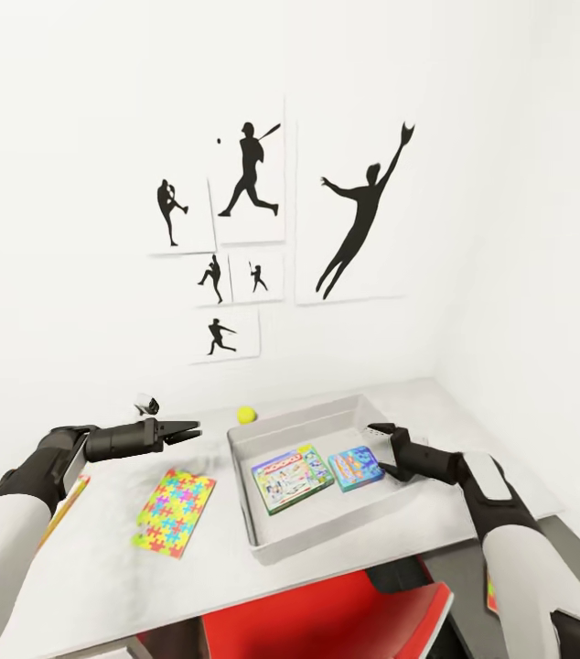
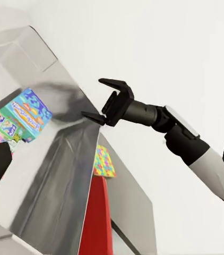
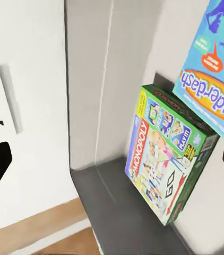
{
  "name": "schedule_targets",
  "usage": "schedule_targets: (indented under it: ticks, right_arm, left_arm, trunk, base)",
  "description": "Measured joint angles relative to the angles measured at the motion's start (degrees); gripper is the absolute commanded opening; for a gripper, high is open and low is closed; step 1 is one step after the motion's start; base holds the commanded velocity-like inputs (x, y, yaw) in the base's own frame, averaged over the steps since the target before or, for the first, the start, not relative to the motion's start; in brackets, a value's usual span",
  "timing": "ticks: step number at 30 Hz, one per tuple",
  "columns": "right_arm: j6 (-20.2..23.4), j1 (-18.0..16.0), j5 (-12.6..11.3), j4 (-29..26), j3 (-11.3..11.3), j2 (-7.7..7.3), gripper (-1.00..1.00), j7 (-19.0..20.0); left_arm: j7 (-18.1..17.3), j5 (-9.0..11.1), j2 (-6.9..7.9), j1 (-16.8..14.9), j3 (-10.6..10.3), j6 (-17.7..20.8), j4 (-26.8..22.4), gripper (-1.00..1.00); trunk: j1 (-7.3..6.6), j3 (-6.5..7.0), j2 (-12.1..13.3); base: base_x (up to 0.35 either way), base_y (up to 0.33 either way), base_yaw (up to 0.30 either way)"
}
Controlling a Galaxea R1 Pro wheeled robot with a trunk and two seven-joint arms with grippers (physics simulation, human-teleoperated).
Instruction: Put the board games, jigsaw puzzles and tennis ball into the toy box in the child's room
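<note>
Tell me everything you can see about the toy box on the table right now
The toy box is a translucent grey plastic bin, rectangular, with low sloping walls and a flat rim. It sits upright on the light-grey table, towards its right end. Two board games lie flat inside, side by side: a green Monopoly box and a smaller blue box. The open right gripper hovers at its right rim; contact is unclear.
</note>
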Motion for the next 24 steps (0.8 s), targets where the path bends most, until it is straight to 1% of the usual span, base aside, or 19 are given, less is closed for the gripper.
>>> schedule_targets:
  ticks: [1, 3, 4, 5, 6, 7, 8, 9, 11, 12, 14, 17, 19, 21, 22, 24]
  right_arm:
    - [0.2, 0.1, 0.0, -0.7, 0.5, 0.06, 1.00, 0.4]
    - [0.8, 0.6, -0.2, -2.6, 2.2, 0.16, 1.00, 2.2]
    - [1.1, 1.0, -0.4, -4.1, 3.6, 0.21, 1.00, 3.9]
    - [1.2, 1.2, -0.3, -5.0, 4.4, 0.20, 1.00, 4.9]
    - [1.2, 1.7, -0.5, -6.9, 6.1, 0.14, 1.00, 6.9]
    - [1.2, 2.0, -0.4, -8.0, 7.0, 0.10, 1.00, 8.0]
    - [1.2, 2.8, -0.3, -10.0, 8.8, 0.01, 1.00, 10.1]
    - [1.1, 3.2, -0.1, -11.1, 9.7, -0.04, 1.00, 11.0]
    - [1.0, 4.8, 0.0, -15.2, 12.2, -0.16, 1.00, 13.4]
    - [1.0, 5.7, 0.1, -16.8, 12.9, -0.19, 1.00, 14.0]
    - [0.9, 6.9, 0.1, -19.1, 13.5, -0.21, 1.00, 14.6]
    - [1.0, 8.3, 0.1, -21.4, 13.9, -0.23, 1.00, 14.9]
    - [1.0, 10.1, 0.2, -24.0, 14.1, -0.23, 1.00, 15.2]
    - [1.0, 12.6, 0.2, -27.1, 14.1, -0.24, 1.00, 15.6]
    - [0.9, 14.4, 0.2, -29.4, 14.1, -0.24, 1.00, 16.0]
    - [0.9, 16.0, 0.2, -32.0, 14.1, -0.24, 1.00, 16.4]
  left_arm:
    - [0.0, 0.0, 0.00, 0.0, 0.0, 0.0, 0.0, 1.00]
    - [0.0, 0.0, 0.00, 0.0, 0.0, 0.0, 0.0, 1.00]
    - [0.0, 0.0, 0.00, 0.0, 0.0, 0.0, 0.0, 1.00]
    - [0.0, 0.0, 0.00, 0.0, 0.0, 0.0, 0.0, 1.00]
    - [0.0, 0.0, 0.01, 0.0, 0.0, 0.0, 0.0, 1.00]
    - [0.0, 0.0, 0.01, 0.0, 0.0, 0.0, 0.0, 1.00]
    - [0.0, 0.0, 0.01, 0.0, 0.0, 0.0, 0.0, 1.00]
    - [0.0, 0.0, 0.01, 0.0, 0.0, 0.0, 0.0, 1.00]
    - [0.0, 0.0, 0.01, 0.0, 0.0, 0.0, 0.0, 1.00]
    - [0.0, 0.0, 0.01, 0.0, 0.0, 0.0, 0.0, 1.00]
    - [0.0, 0.0, 0.03, 0.0, 0.0, -0.1, 0.0, 1.00]
    - [0.0, 0.0, 0.06, 0.0, 0.1, -0.1, 0.0, 1.00]
    - [0.0, 0.0, 0.08, 0.0, 0.1, -0.1, 0.0, 1.00]
    - [0.0, 0.0, 0.11, 0.0, 0.1, -0.1, 0.0, 1.00]
    - [0.0, 0.0, 0.14, 0.0, 0.1, -0.1, 0.0, 1.00]
    - [0.0, 0.0, 0.19, 0.0, 0.1, -0.1, 0.0, 1.00]
  trunk:
    - [0.00, 0.07, 0.0]
    - [0.00, 0.23, 0.0]
    - [0.00, 0.31, 0.0]
    - [0.00, 0.39, 0.0]
    - [0.00, 0.48, 0.0]
    - [0.00, 0.57, 0.0]
    - [0.00, 0.66, 0.0]
    - [0.00, 0.75, 0.0]
    - [0.00, 0.94, 0.0]
    - [0.00, 1.03, 0.0]
    - [0.00, 1.22, 0.0]
    - [0.00, 1.50, 0.0]
    - [0.00, 1.69, 0.0]
    - [0.00, 1.88, 0.0]
    - [0.00, 1.97, 0.0]
    - [0.00, 2.17, 0.0]
  base:
    - [0.000, 0.000, -0.157]
    - [0.000, 0.000, -0.139]
    - [0.000, 0.000, -0.118]
    - [0.000, 0.000, -0.088]
    - [0.000, 0.000, -0.071]
    - [0.000, 0.000, -0.045]
    - [0.000, 0.000, -0.036]
    - [0.000, 0.000, -0.023]
    - [0.000, 0.000, -0.012]
    - [0.000, 0.000, -0.008]
    - [0.000, 0.000, -0.004]
    - [0.000, 0.000, -0.002]
    - [0.000, 0.000, -0.001]
    - [0.000, 0.000, 0.000]
    - [0.000, 0.000, 0.000]
    - [0.000, 0.000, 0.000]
